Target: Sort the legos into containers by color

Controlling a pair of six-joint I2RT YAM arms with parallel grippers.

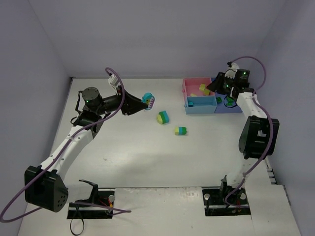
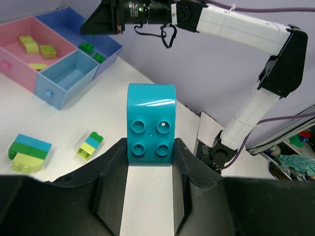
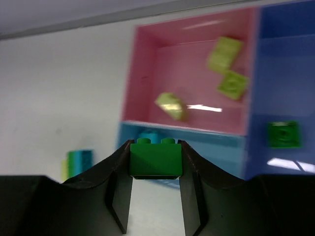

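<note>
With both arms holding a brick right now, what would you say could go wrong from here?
1. The right gripper holds a small green studded brick seemingly over the light blue plastic tray; released there, it may miss the darker blue tray where other green bricks lie.
2. The left gripper holds a cyan rounded brick probably bound for those trays, which the right arm crowds; they might collide.

- You are looking at a white matte tabletop (image 1: 147, 162) with soft, pale patches of reflected light near its middle.
- Plain pale lavender walls close it in on three sides: back wall (image 1: 157, 34), left wall (image 1: 24, 88), right wall (image 1: 295, 73).
- A seam (image 1: 162, 187) runs across the tabletop near its front edge.
- In the left wrist view, past the tabletop's edge, you can see a teal cloth (image 2: 295, 163) among blurred clutter.
</note>
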